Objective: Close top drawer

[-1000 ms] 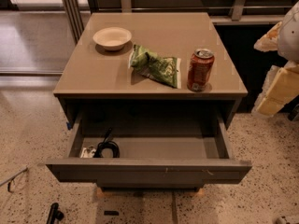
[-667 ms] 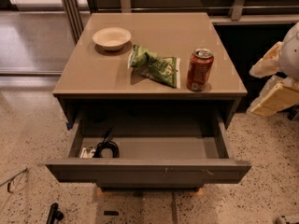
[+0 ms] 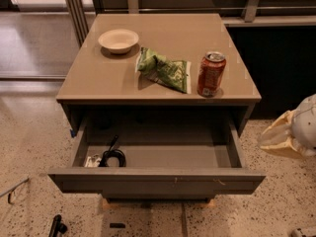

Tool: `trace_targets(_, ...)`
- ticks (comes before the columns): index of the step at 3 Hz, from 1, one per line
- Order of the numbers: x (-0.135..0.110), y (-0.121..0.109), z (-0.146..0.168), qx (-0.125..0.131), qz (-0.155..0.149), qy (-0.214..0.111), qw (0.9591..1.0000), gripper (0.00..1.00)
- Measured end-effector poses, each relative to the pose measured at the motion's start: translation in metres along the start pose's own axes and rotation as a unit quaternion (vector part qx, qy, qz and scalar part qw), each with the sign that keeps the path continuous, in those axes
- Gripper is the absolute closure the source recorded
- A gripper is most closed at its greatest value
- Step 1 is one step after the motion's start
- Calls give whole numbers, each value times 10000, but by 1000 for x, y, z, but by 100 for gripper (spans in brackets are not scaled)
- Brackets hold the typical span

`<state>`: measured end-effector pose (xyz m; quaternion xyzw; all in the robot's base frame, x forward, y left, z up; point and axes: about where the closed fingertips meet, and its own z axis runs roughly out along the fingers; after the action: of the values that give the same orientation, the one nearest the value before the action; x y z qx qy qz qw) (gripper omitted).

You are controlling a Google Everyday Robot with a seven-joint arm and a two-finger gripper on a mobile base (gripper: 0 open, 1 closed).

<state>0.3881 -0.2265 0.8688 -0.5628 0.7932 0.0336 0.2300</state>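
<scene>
The top drawer (image 3: 158, 180) is pulled wide out of a small brown cabinet (image 3: 94, 80). Its flat dark grey-brown front faces me, with small pale scratches right of centre. Its shallow grey inside holds a coiled black cable (image 3: 112, 157) and a small white item at the front left. My gripper (image 3: 284, 138), pale and cream-coloured, hangs at the right edge of the view. It is to the right of the drawer, about level with it, and does not touch it.
On the cabinet top stand a pale bowl (image 3: 118, 40), a green snack bag (image 3: 165, 70) and a red soda can (image 3: 211, 74). A black object (image 3: 57, 226) lies on the speckled floor at front left. A dark counter (image 3: 276, 58) stands behind right.
My gripper has moved down along the right edge, from beside the cabinet top to beside the open drawer. The drawer and the things on top have not moved.
</scene>
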Motion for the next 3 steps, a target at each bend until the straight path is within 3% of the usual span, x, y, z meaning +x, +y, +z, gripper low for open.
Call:
trace_targets(1, 3, 4, 6, -35, 24, -37, 10000, 100)
trace_targets(3, 15, 18, 24, -169, -7, -212, 9996, 100)
